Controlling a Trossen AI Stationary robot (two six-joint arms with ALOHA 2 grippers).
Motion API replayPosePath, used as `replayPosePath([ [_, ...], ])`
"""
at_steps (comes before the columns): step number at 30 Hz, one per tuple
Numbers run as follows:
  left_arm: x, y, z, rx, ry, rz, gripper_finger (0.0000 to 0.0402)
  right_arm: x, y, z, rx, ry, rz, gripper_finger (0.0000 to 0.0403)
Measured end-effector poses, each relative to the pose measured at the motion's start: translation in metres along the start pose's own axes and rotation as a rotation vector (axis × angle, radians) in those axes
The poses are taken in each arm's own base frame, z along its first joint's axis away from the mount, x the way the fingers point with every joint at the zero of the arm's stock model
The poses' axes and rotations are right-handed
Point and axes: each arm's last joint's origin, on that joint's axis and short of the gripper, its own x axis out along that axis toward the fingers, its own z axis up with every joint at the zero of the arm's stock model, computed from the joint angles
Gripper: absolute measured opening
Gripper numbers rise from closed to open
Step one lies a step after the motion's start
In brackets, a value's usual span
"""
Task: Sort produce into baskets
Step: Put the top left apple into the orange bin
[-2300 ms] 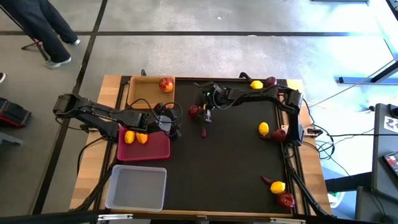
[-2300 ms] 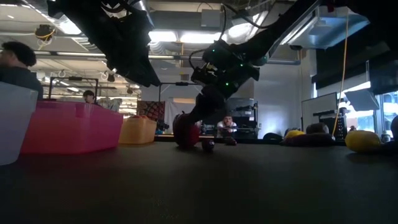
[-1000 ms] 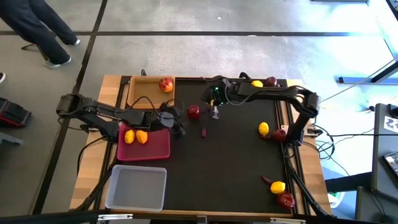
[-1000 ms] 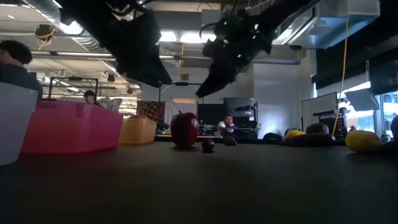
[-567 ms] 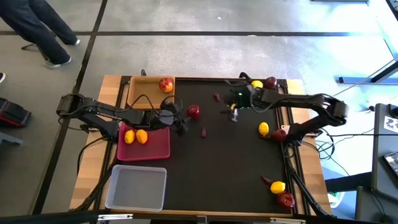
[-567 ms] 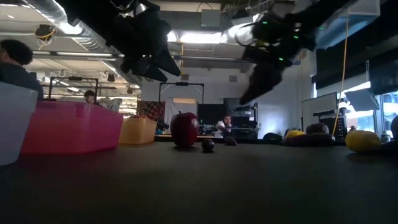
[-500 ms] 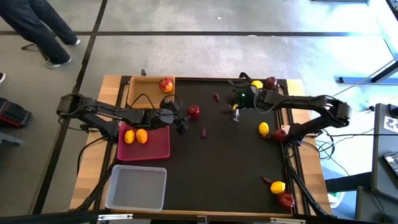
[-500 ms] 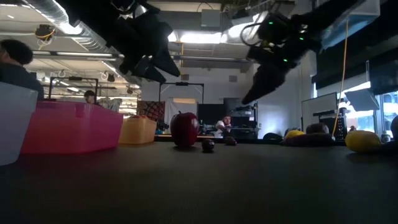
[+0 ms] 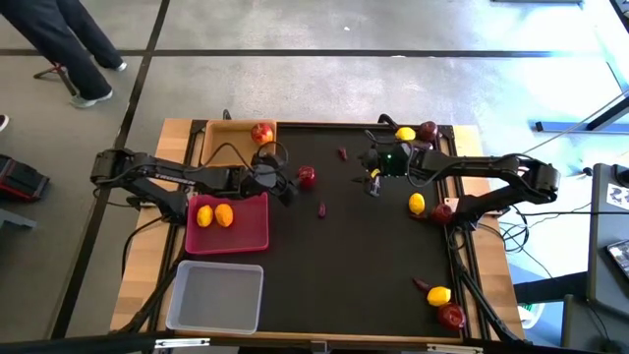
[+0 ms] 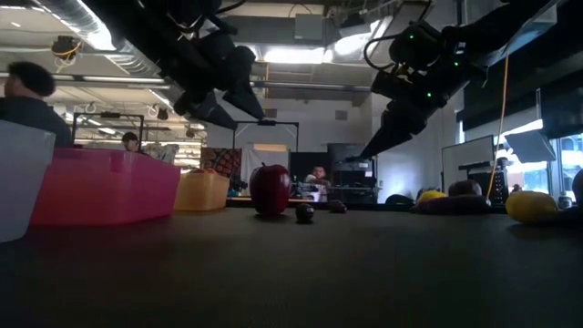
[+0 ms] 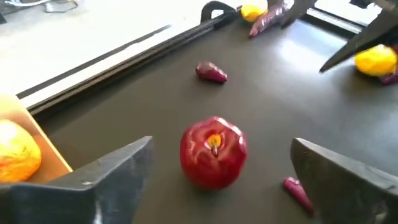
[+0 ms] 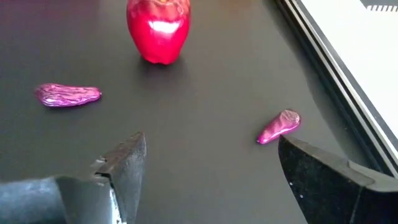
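Note:
A dark-red apple stands on the black mat, stem up, and shows large in the left wrist view. My left gripper is open just to its left, above the mat, its fingers spread toward the apple without touching it. My right gripper hovers open to the apple's right, with nothing between its fingers. Two purple roots lie near the apple. The tan tray holds one apple. The pink tray holds two lemons. The whitish tray lies at the near left.
More produce lies along the mat's right side: a lemon and an eggplant at the far edge, a lemon and an apple midway, and a root, a lemon and an apple near the front.
My right gripper has drawn back from above the apple toward the table's right edge and risen, staying open. My left gripper has edged toward the apple. The apple stands where it was.

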Motion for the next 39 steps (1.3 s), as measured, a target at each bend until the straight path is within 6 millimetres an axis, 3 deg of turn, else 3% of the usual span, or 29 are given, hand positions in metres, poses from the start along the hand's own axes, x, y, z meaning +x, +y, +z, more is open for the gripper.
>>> replayPosePath([
  [8, 0.002, -0.001, 0.001, -0.040, -0.001, -0.041, 0.0398, 0.000, 0.000, 0.000, 0.007, -0.003, -0.001, 0.0315],
  [13, 0.000, -0.001, 0.001, 0.039, 0.003, -0.041, 0.0397, 0.000, 0.000, 0.000, 0.013, -0.002, 0.000, 0.0315],
  [17, -0.001, -0.003, 0.001, -0.074, 0.002, -0.058, 0.0397, 0.000, 0.000, 0.000, 0.012, 0.000, 0.000, 0.0315],
  [23, 0.013, 0.005, 0.012, -0.184, 0.048, -0.089, 0.0396, 0.000, 0.000, 0.000, 0.012, -0.001, 0.000, 0.0315],
  [33, 0.038, -0.004, 0.048, -0.123, 0.231, 0.017, 0.0395, 0.000, 0.000, 0.000, 0.026, 0.003, 0.000, 0.0315],
  [39, 0.061, -0.013, 0.052, -0.064, 0.328, 0.057, 0.0398, 0.000, 0.000, 0.000, 0.026, 0.003, -0.001, 0.0315],
])
